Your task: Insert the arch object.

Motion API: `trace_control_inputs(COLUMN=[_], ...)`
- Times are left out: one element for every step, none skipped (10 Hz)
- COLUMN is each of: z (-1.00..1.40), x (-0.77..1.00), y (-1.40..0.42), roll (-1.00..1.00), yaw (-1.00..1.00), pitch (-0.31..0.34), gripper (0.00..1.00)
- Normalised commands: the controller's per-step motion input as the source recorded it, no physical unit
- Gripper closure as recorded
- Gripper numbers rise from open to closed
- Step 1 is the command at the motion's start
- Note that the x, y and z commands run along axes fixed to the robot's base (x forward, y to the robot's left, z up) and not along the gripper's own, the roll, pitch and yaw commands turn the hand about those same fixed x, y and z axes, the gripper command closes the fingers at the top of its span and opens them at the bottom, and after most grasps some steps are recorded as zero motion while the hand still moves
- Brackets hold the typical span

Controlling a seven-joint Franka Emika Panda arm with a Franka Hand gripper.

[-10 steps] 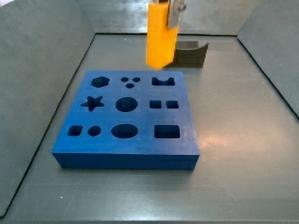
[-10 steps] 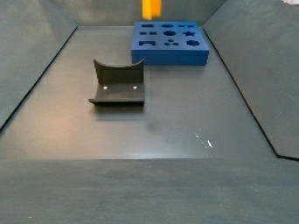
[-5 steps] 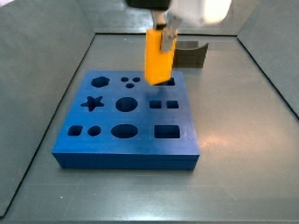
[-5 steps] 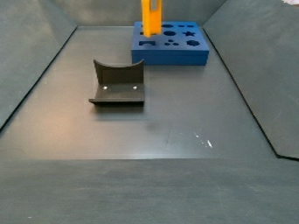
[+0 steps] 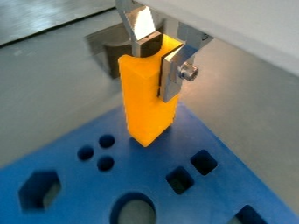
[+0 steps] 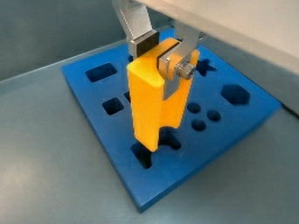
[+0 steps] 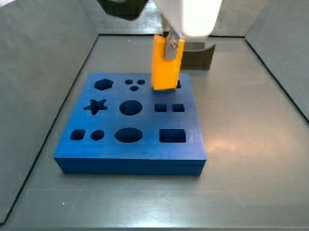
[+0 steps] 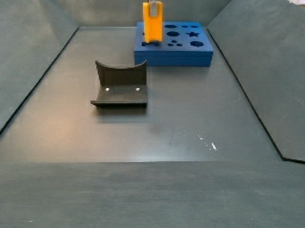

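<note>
The arch object (image 7: 164,64) is a tall bright orange-yellow block, held upright. My gripper (image 5: 156,54) is shut on its upper end, silver fingers (image 6: 177,68) on two opposite sides. Its lower end stands at or just in the arch-shaped hole (image 6: 149,157) near the back edge of the blue board (image 7: 133,144); how deep it sits I cannot tell. Both wrist views show the block (image 5: 149,96) over the board's holes. In a side view the block (image 8: 152,24) stands at the board's near left corner (image 8: 145,55).
A dark grey-brown block with a curved notch (image 8: 119,85) lies on the grey floor apart from the board; it also shows behind the board (image 7: 200,56). The board has several other shaped holes, among them a star (image 7: 97,107) and circles (image 7: 129,136). Grey walls enclose the floor.
The gripper has lowered the orange-yellow block from above the board's back edge down onto the arch-shaped hole. The grip is unchanged.
</note>
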Motion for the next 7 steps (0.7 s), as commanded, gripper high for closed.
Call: trace_control_inputs(z=[0.00,-0.06,-0.12,-0.09,-0.03,-0.05,-0.05], x=[0.23,0.20,0.21,0.16,0.00,-0.07,0.00], y=[0.14,0.25,0.25,0.25,0.00,0.00,-0.14], roll=[0.00,-0.05,-0.05,-0.03,0.01,0.00,0.00], yaw=[-0.90,-0.74,-0.67,-0.68,-0.20,0.00,0.00], pitch=[0.000,-0.016,-0.004,0.000,-0.006,-0.056,-0.026], gripper=[1.00,1.00,1.00,1.00,1.00,1.00,1.00])
